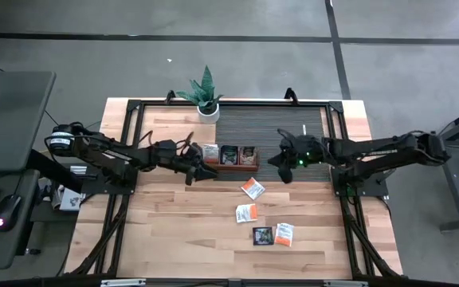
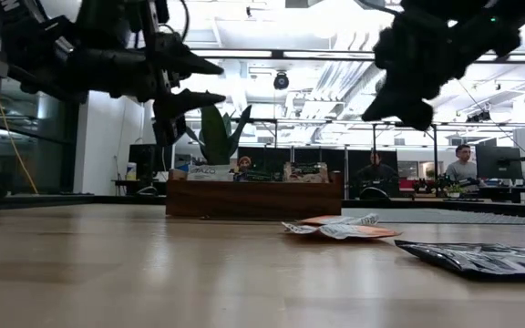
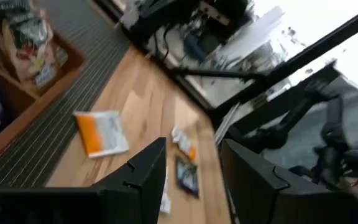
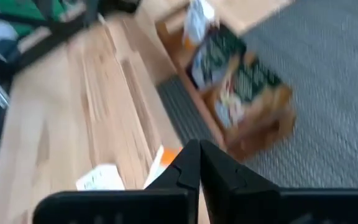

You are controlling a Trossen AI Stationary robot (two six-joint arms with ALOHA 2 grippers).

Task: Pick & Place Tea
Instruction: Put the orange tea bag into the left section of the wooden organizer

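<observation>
Overhead, high view. Wooden tray, long axis running 9 to 3 o'clock, stocked with upright sachets, at the near edge of the dark mat. Four loose tea sachets on the bare table: a white-and-orange sachet turned diamond-wise, a second orange one lying square, and at 6 o'clock from these a dark sachet just beside a third orange one. Left gripper hovers off the tray's left end; right gripper hovers off its right end. The diamond-turned sachet lies at about 7 o'clock from the right gripper and 4 o'clock from the left; the right looks slightly nearer, so it seems the likelier arm to take it. Potted plant at 12 o'clock of the tray.

Low view. Both grippers well above the table top. Orange sachets lie flat before the tray; the dark sachet lies flat, nearer the camera. People sit in the room behind.

Left wrist view. Left fingers stand spread with nothing between them; an orange sachet and the dark one lie beyond.

Right wrist view. Right fingers are pressed together on nothing. The tray's end compartment shows green-and-dark packets; a white-and-orange sachet sits near the fingertips.
</observation>
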